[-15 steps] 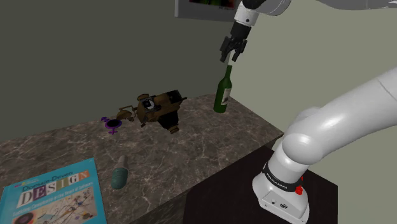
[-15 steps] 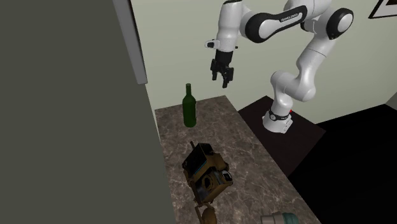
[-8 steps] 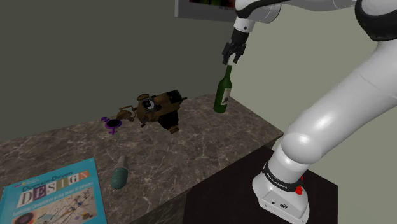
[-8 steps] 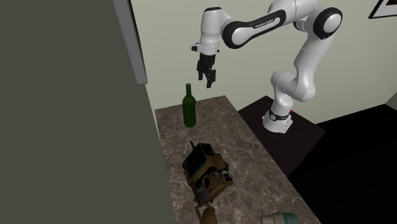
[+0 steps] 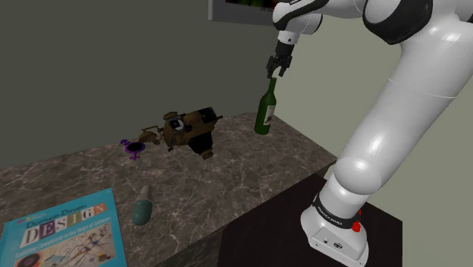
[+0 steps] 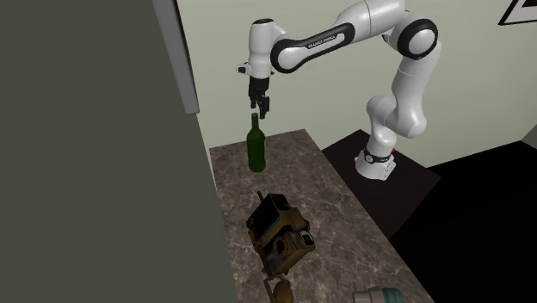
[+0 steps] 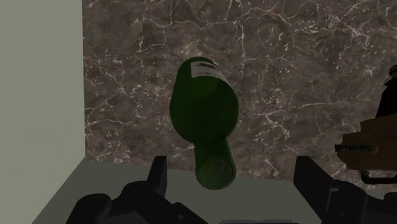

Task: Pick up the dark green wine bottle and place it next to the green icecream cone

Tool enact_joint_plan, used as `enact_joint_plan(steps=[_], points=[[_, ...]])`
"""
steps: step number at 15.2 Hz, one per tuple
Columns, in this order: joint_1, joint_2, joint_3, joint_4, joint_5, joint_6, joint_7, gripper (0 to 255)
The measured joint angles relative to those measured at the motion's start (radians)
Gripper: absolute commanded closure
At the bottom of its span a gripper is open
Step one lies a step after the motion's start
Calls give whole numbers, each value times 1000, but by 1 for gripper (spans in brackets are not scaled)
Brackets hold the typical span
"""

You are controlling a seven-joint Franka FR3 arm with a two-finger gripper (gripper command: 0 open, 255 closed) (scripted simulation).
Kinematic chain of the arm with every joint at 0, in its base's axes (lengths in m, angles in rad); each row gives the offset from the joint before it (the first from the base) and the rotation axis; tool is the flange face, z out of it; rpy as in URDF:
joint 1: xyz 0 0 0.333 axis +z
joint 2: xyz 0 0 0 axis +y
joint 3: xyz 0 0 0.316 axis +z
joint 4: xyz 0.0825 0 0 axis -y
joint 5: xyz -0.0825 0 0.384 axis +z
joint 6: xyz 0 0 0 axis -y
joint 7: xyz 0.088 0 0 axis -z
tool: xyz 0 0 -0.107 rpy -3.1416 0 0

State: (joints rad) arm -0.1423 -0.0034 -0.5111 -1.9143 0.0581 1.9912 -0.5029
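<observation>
We see the gripper [image 5: 274, 70] hanging just above the mouth of the dark green wine bottle [image 5: 264, 114], its jaws spread wide and touching nothing. The bottle stands upright at the far corner of the marbled counter [image 5: 227, 182], close to the wall and well apart from the teal-green ice cream cone [image 5: 142, 206], which lies near the DESIGN book [image 5: 64, 235].

In the wrist view the bottle's mouth sits nearer one finger than the other. We judge that a straight descent could set that finger on the lip, or a closing jaw could shove the neck sideways. A tall, narrow bottle would tip easily, towards the wall or the brown gadget [image 5: 186, 130]. The smooth neck may also slip in a light grip.

Half a second ago the gripper was off to the side of the bottle and higher; now it is over the neck. The bottle has not moved.
</observation>
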Motion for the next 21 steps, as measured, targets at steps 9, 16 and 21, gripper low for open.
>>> enact_joint_plan(steps=[9,16,21], points=[[-8,59,-6,-41,31,91,-31,0],[-9,63,-6,-42,34,95,-33,255],[-9,62,-6,-42,34,95,-33,255]])
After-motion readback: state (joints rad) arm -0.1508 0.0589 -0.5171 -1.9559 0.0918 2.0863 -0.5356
